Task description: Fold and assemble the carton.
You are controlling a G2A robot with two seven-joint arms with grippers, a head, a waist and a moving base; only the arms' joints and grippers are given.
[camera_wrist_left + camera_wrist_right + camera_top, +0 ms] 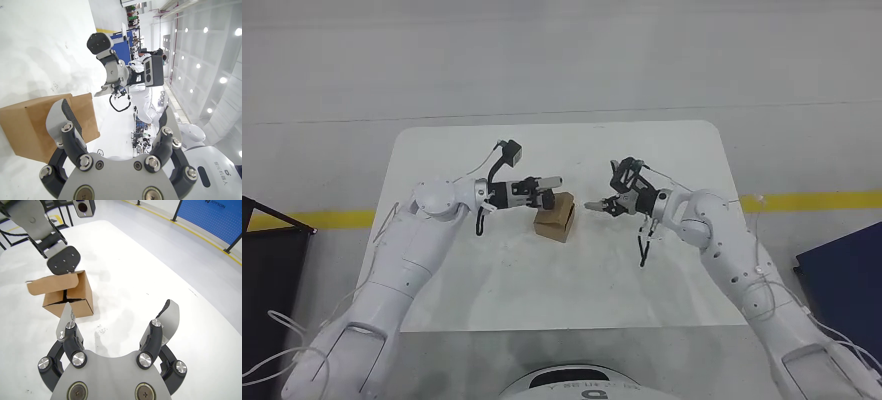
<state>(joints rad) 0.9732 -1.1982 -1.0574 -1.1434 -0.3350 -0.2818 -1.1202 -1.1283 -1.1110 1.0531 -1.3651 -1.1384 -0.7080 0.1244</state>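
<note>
right claw (118, 306), closest to its wrist lens: fingers spread wide, nothing between them. small brown cardboard carton (86, 294) stands just beyond it, near the middle of the white round-cornered table (442, 290), between the two claws. the face turned toward the right claw has its flaps folded in, with a dark seam gaping where they meet. one long flap (53, 286) juts out half-folded above that face, not yet down. left claw (115, 111) is likewise spread wide and holds nothing. one black pad (63, 262) of it sits at the flap's back edge, touching or very nearly; i cannot tell which. right claw is near the carton but apart from it.

my read: box body is formed, and closing this last flap is the step in hand. next move, as i judge it: press the flap flat with the left pad and bring the right claw in to brace the carton, since it looks light enough to slide or tip under a one-sided push.
</note>
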